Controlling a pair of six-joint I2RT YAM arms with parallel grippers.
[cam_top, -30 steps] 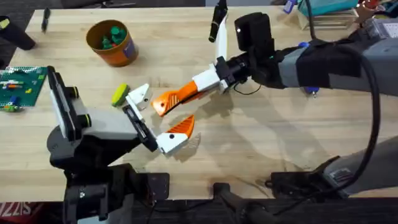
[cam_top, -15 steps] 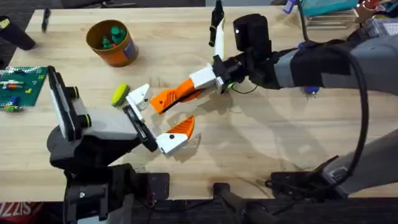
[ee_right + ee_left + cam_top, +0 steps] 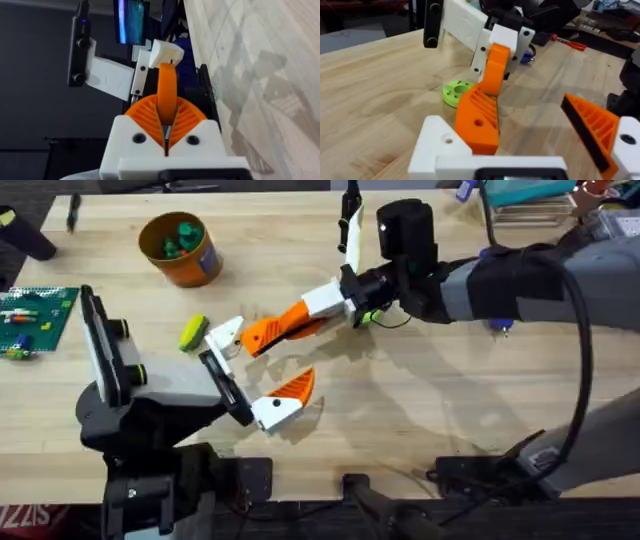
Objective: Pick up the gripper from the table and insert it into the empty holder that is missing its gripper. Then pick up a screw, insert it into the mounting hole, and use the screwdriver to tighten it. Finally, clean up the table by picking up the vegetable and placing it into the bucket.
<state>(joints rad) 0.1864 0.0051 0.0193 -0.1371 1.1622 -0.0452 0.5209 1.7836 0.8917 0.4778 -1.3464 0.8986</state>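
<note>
I see a pale wood-grain surface [image 3: 420, 430], butcher-block look, matte with faint seams. Far edge is cluttered: a dark object at the left corner, stacked items at the right. A green board with small coloured pieces [image 3: 35, 320] lies at the left edge.

Bucket [image 3: 180, 248]: round, orange, smooth plastic, upright at the far left, dark green pieces inside. Vegetable [image 3: 193, 332]: small yellow-green oblong, lying on the surface just beside the left arm's upper white finger.

Right gripper [image 3: 295, 325] reaches in from the right, white angular body, jaws closed on the orange gripper [image 3: 270, 332]. In the right wrist view the ribbed orange pads [image 3: 145, 117] pinch the slim orange shank of the piece between them. The piece is a wedge, ribbed on one face, with a small round hole in its side [image 3: 479, 122].

Left gripper [image 3: 250, 375] jaws stand wide apart, holding nothing between them. Its lower finger carries an orange ribbed tip [image 3: 592, 130]; the upper finger is the bare white holder [image 3: 225, 335], blocky with a small hole. The held orange gripper sits right at that holder, touching or nearly so; I cannot tell whether it is seated.

A lime-green ring-shaped disc [image 3: 456, 92] with small holes lies flat on the surface beyond the holder.
</note>
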